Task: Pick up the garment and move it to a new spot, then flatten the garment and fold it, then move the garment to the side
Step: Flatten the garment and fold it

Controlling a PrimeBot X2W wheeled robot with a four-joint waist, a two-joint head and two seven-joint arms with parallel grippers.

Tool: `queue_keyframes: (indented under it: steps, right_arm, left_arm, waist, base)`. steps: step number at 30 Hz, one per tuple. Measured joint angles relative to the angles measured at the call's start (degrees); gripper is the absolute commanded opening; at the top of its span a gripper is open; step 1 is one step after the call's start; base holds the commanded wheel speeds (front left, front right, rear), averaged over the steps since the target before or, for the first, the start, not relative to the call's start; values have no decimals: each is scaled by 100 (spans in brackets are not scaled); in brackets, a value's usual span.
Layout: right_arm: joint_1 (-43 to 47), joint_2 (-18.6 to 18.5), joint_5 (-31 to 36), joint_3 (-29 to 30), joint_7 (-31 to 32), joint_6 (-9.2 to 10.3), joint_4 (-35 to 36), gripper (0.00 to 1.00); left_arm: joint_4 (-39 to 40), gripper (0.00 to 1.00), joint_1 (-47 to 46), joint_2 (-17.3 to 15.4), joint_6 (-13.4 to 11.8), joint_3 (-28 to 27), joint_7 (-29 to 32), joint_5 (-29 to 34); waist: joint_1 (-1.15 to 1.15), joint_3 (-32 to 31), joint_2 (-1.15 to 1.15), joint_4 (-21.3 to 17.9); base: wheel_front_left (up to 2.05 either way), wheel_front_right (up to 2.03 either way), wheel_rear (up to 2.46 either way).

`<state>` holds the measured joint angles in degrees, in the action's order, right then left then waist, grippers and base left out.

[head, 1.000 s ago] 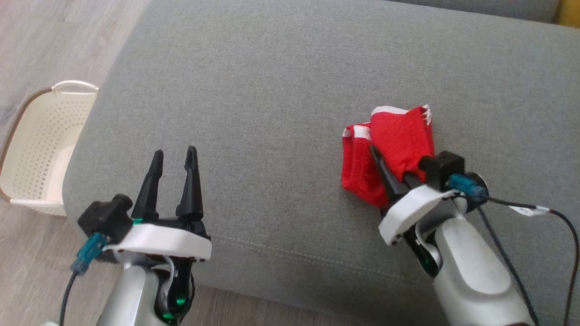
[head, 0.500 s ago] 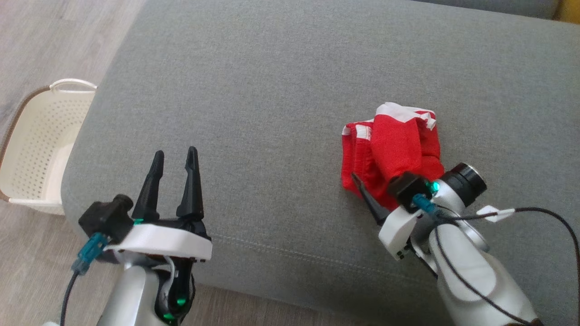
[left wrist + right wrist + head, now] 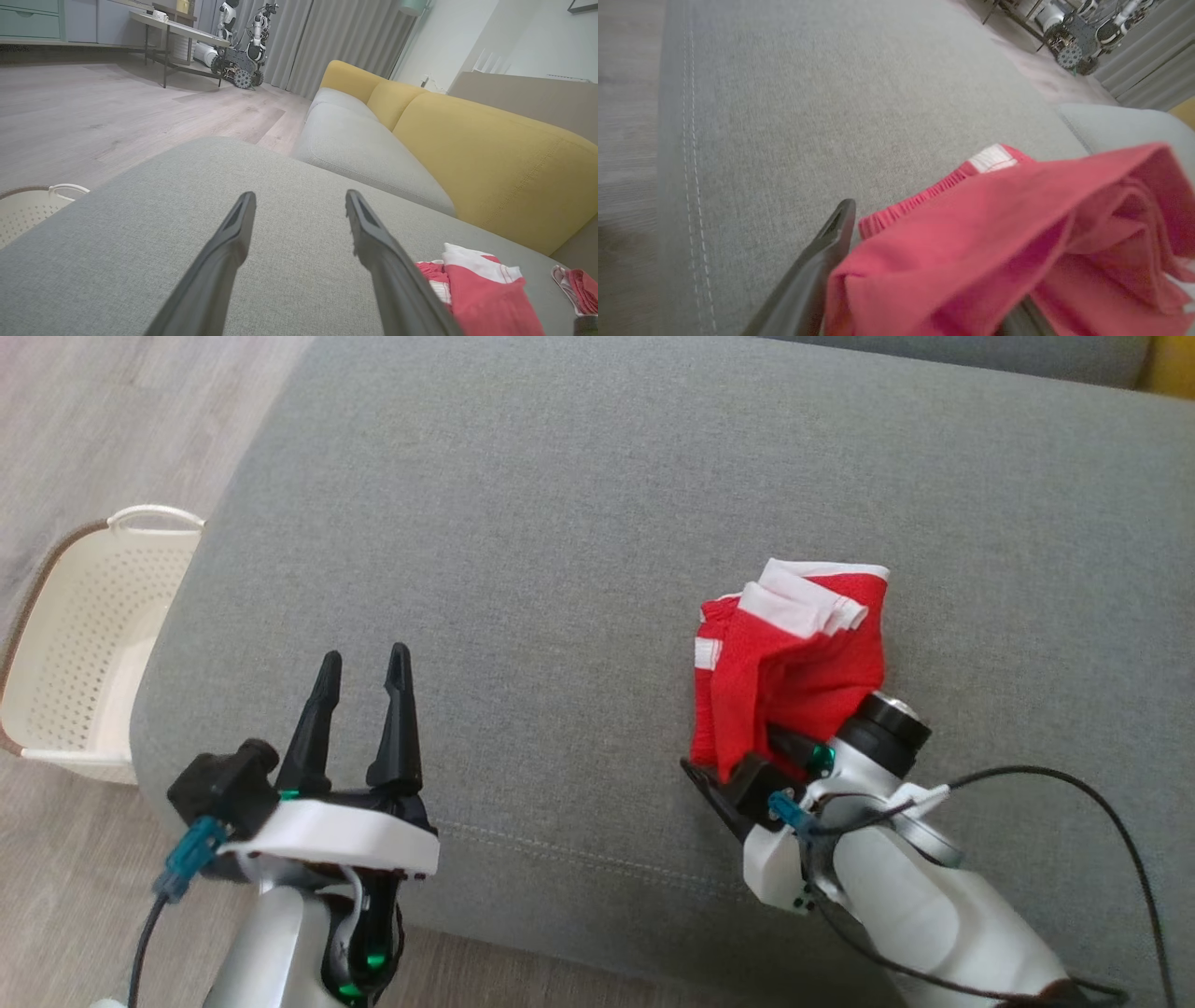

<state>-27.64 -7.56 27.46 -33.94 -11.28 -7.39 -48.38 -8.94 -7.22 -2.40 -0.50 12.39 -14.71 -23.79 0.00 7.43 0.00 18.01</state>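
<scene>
Grey sofa upholstery spans the head view, with the seat cushion (image 3: 597,523) running off toward 12 o'clock and pale wood floor at 10 o'clock. A cream perforated basket (image 3: 84,644) sits on the floor at 9 o'clock. The red shorts (image 3: 803,663), trimmed in white, lie bunched on the cushion at about 3 o'clock. The right gripper (image 3: 738,765) reaches in from 5 o'clock with its wrist rolled over and its forearm low, and cloth drapes over its fingers. The left gripper (image 3: 362,658) hovers at 7 o'clock above the cushion's front edge, fingers pointing to 12 and spread apart, holding nothing. From the left wrist, the left gripper (image 3: 299,196) shows the same wide gap over bare cushion. The red shorts (image 3: 481,294) sit at 4 o'clock below the yellow backrest (image 3: 490,154), and another red scrap (image 3: 579,284) lies just beyond them. From the right wrist, one finger (image 3: 831,242) stands clear at 7 o'clock while the red shorts (image 3: 994,224) fold over the space beside it. The jaws read as parted, not pinching the fabric. The likely trouble is snagging: if this arm pulls back, the draped cloth could ride along on the fingers and drag the bundle toward the front seam (image 3: 691,140). The shorts also look far from flat, so any fold made now would probably come out crooked.
</scene>
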Motion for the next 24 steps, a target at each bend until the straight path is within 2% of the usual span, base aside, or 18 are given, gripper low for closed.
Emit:
queue_keyframes:
  steps: [3,7,11,17,24]
  right_arm:
    - [-97,31,-69,-49,109,0,-352,100]
    - [-146,47,-265,79,109,0,-472,100]
    - [-322,52,-623,453,108,0,-483,100]
    - [-280,75,-1434,1200,78,0,-215,100]
    - [68,83,-2135,1432,110,0,421,100]
  left_arm:
    - [-1,100,0,0,0,5,0,-1]
    - [0,100,2,-1,-3,5,0,-7]
    - [3,100,5,0,-9,1,0,-8]
    - [10,100,14,-2,-8,-51,0,-7]
    - [44,100,41,-2,1,-163,0,20]
  waist:
    - [0,-17,0,14]
    - [0,-21,0,18]
    - [0,4,0,-6]
    - [0,-112,0,-148]
    - [0,-209,0,-430]
  base:
    - [0,0,0]
    - [0,0,0]
    - [0,0,0]
    - [0,0,0]
    - [0,0,0]
